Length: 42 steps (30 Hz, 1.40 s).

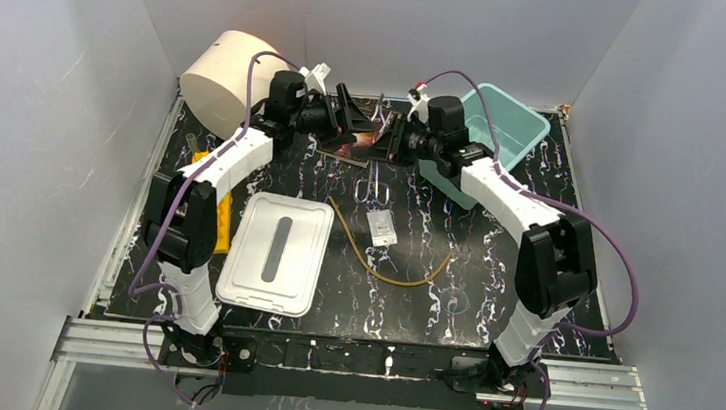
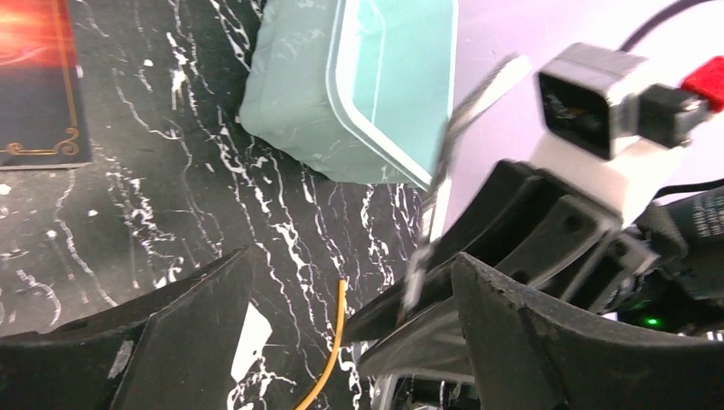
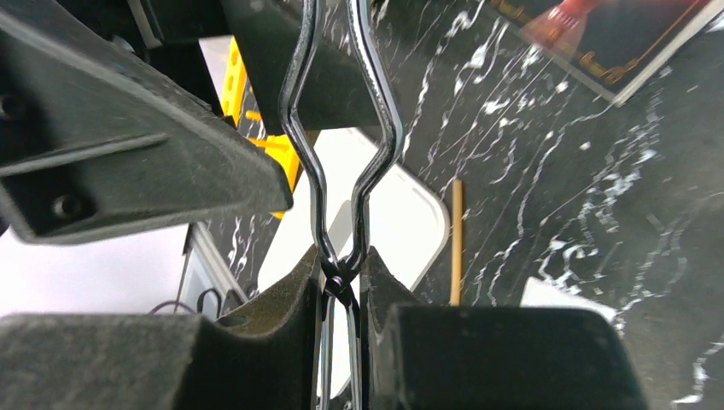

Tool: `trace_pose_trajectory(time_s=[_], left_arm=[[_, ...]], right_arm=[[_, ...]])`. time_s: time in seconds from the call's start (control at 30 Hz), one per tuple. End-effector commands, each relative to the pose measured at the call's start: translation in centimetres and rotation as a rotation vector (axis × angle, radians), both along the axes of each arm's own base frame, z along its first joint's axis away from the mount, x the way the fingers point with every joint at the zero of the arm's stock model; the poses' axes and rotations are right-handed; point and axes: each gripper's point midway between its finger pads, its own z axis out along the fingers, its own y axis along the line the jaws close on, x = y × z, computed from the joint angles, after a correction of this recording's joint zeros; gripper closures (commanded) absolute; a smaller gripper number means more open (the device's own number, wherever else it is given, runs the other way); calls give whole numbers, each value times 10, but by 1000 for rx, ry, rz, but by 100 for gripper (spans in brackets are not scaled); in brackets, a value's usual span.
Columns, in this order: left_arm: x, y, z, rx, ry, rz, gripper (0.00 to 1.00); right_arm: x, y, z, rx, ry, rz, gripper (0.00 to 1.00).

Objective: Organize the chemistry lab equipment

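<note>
Right-wrist jaws: our right gripper (image 3: 341,282) is clenched on the metal tongs (image 3: 359,218) at their pivot, with the prongs pointing away from us.
Right-wrist background: we see a white lid (image 3: 401,222) and tan rubber tubing (image 3: 456,239) lying on the black tabletop (image 3: 598,256).
Left-wrist jaws: our left gripper (image 2: 350,265) is spread wide, grasping nothing; the tongs hang tilted in the right gripper, close to our left jaws.
Left-wrist background: a teal bin (image 2: 299,111) sits beyond the tubing.
Top view: both arms meet at the far middle. The white packet (image 1: 382,229) lies beside the tubing, near the lid.
</note>
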Motion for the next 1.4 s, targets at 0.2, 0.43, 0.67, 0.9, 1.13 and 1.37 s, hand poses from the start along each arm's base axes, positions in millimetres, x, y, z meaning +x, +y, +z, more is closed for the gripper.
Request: trace_pose_trajectory(time_s=[0.2, 0.43, 0.67, 0.9, 1.13, 1.37], left_arm=[[-1, 43, 73, 26, -187, 45, 8], [-6, 54, 35, 111, -99, 84, 7], [-18, 58, 3, 146, -24, 74, 7], [-22, 62, -10, 183, 0, 73, 7], [-15, 67, -10, 245, -14, 67, 7], [-13, 66, -17, 252, 1, 63, 7]], right_arm=[[75, -86, 83, -106, -307, -330, 100], [130, -164, 106, -304, -395, -662, 100], [157, -223, 97, -499, -374, -919, 100], [171, -232, 43, -574, -263, -964, 100], [185, -246, 5, -592, -167, -954, 100], [197, -234, -42, -534, -25, -867, 100]])
